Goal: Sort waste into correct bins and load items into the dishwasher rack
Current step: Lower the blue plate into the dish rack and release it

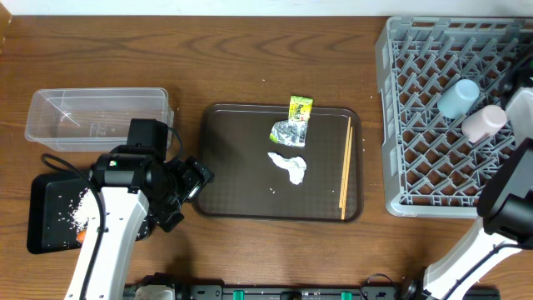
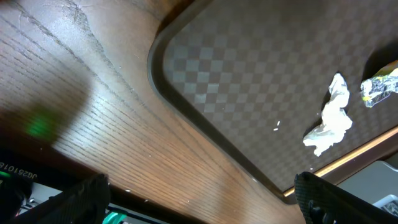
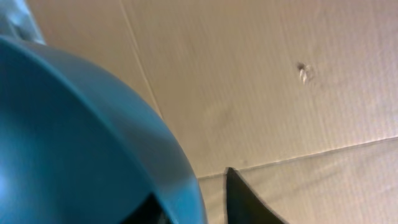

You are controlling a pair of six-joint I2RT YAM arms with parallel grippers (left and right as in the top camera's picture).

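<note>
Wooden table [image 1: 250, 50] – rice [image 1: 79, 212], carrot [image 1: 81, 236] in black tray [image 1: 42, 192], blue cup [image 1: 459, 97], pink cup [image 1: 484, 122] in rack [image 1: 416, 167]; wrapper [image 1: 301, 107], foil [image 1: 289, 132], tissue [image 1: 289, 167], chopsticks [image 1: 346, 167] left on brown tray [image 1: 233, 167]. Left gripper [image 2: 200, 179] wide open; right gripper [image 3: 193, 202] at the plate [image 3: 74, 137] – grip unclear.

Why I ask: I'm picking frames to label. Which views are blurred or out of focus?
Overhead: sharp, evenly lit; chopsticks and crumpled tissue read clearly. Left wrist: fairly crisp on the tissue, but the table smears into blur at left, with a green glow. Right wrist: the dark-blue plate sits too close, soft and out of focus.
</note>
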